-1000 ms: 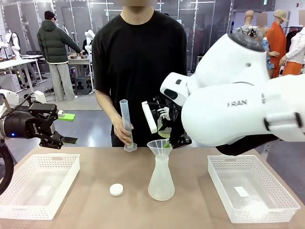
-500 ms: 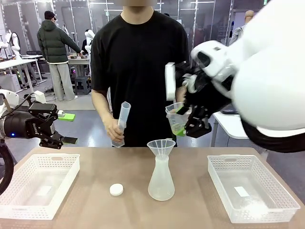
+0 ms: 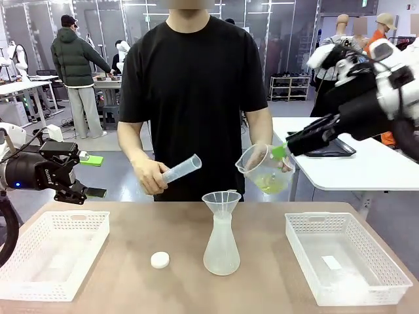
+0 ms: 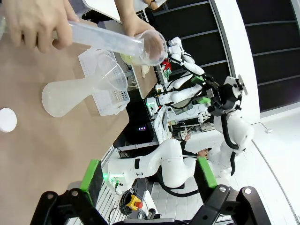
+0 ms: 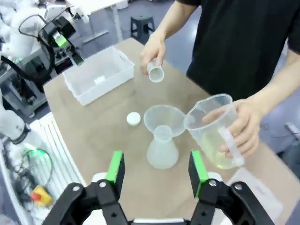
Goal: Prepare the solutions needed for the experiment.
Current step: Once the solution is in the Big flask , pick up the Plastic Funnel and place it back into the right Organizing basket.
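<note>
A frosted conical flask [image 3: 221,252] [image 5: 161,151] stands mid-table with a clear funnel [image 3: 221,198] [image 5: 161,119] in its neck. Through its cloudy wall I cannot make out the solutions. Above and right of it, the person's hand holds a clear handled beaker [image 3: 262,171] [image 5: 213,129] with yellow liquid at the bottom. My right gripper [image 3: 285,149] [image 5: 157,171] hangs open just right of the beaker, nothing between its fingers. The person's other hand holds a measuring cylinder [image 3: 182,170] [image 5: 155,71] tilted almost level. My left gripper [image 3: 88,175] [image 4: 147,173] hovers open above the left basket.
A white round cap [image 3: 160,260] [image 5: 133,118] lies on the table left of the flask. White mesh baskets stand at the left [image 3: 75,216] and the right [image 3: 321,217]. The person stands close behind the far edge.
My right gripper tipped the beaker over the funnel, lifted it, then let it go into the person's hand and drew back right. The person raised the cylinder off the table and tilted it.
</note>
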You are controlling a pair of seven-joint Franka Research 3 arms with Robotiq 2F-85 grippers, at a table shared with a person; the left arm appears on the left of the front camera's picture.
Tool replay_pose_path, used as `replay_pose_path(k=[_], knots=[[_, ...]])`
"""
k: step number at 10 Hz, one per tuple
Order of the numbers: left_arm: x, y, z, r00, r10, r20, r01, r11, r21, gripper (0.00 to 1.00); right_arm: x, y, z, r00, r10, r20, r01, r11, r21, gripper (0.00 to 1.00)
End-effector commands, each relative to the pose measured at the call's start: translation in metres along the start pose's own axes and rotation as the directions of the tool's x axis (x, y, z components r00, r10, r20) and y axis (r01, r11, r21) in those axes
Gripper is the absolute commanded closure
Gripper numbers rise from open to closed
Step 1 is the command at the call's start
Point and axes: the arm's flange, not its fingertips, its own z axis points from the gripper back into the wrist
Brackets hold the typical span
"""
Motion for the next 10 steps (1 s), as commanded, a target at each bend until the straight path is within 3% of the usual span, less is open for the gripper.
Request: replay_pose_path(k=[1, 2, 6, 7, 10], knots=[[0.001, -0.002, -0.002, 1.000, 0.009, 0.010, -0.009, 1.000, -0.025, 0.00, -0.115, 0.019, -0.015, 0.926, -0.340, 0.166, 0.334, 0.940, 0.066, 0.31], [0.001, -0.002, -0.002, 1.000, 0.009, 0.010, -0.009, 1.000, -0.025, 0.00, -0.133, 0.016, -0.021, 0.893, -0.411, 0.182, 0.395, 0.911, 0.116, 0.31], [0.001, -0.002, -0.002, 1.000, 0.009, 0.010, -0.009, 1.000, -0.025, 0.00, -0.152, 0.009, -0.028, 0.814, -0.576, 0.075, 0.569, 0.816, 0.099, 0.31], [0.001, -0.002, -0.002, 1.000, 0.009, 0.010, -0.009, 1.000, -0.025, 0.00, -0.035, -0.052, -0.025, 0.837, -0.536, 0.110, 0.521, 0.843, 0.134, 0.31], [0.001, -0.002, -0.002, 1.000, 0.009, 0.010, -0.009, 1.000, -0.025, 0.00, -0.035, -0.052, -0.025, 0.837, -0.536, 0.110, 0.521, 0.843, 0.134, 0.31]])
